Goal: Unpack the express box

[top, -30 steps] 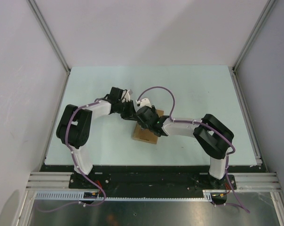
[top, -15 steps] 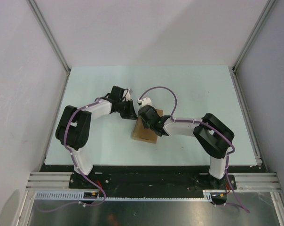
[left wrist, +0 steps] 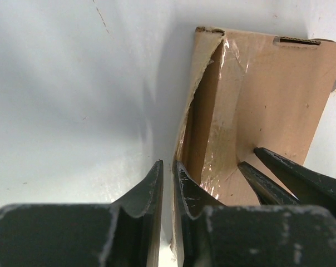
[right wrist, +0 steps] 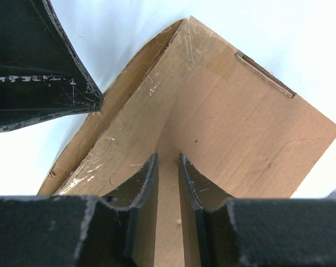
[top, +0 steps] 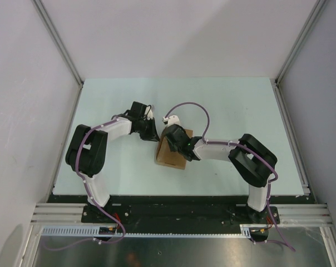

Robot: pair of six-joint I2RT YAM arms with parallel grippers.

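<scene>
Your express box (top: 169,158) lies on the table (top: 229,105) near its middle, turned a little askew, and both arms meet over its far end. Your left gripper (left wrist: 168,177) is clenched on the box's torn side flap, with cardboard caught between its fingers. Your right gripper (right wrist: 168,167) has its fingers (right wrist: 141,186) drawn almost together, leaving only a thin slit, with the tips resting against the brown lid panel. Clear tape (left wrist: 226,72) shines along the fold

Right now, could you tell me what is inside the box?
Only a narrow dark gap shows at the torn side of the box; nothing inside is visible. The lid, under the right fingers, covers the rest.
</scene>
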